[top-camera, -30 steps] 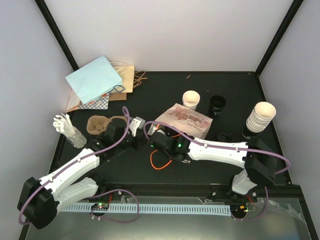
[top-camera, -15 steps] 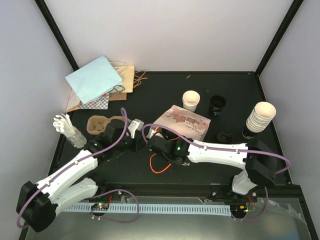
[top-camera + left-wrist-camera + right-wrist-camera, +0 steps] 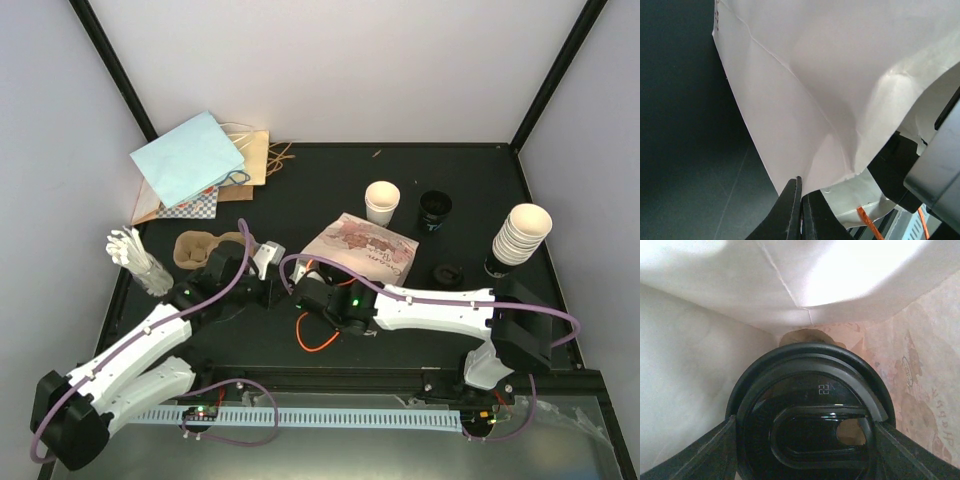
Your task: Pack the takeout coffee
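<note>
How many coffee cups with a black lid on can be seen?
1. The lidded cup sits between the fingers of the right end effector, inside the printed bag. The lone cup and the cup stack have no lids. Others may be hidden in the bag.

Black lid [image 3: 810, 425], cream bag [image 3: 365, 245] — pinkish print

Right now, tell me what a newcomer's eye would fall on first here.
A black-lidded cup fills the right wrist view, clamped in the right gripper inside the printed bag in the middle of the scene. The left gripper pinches that bag's edge. At far right stands a tall cup stack.
</note>
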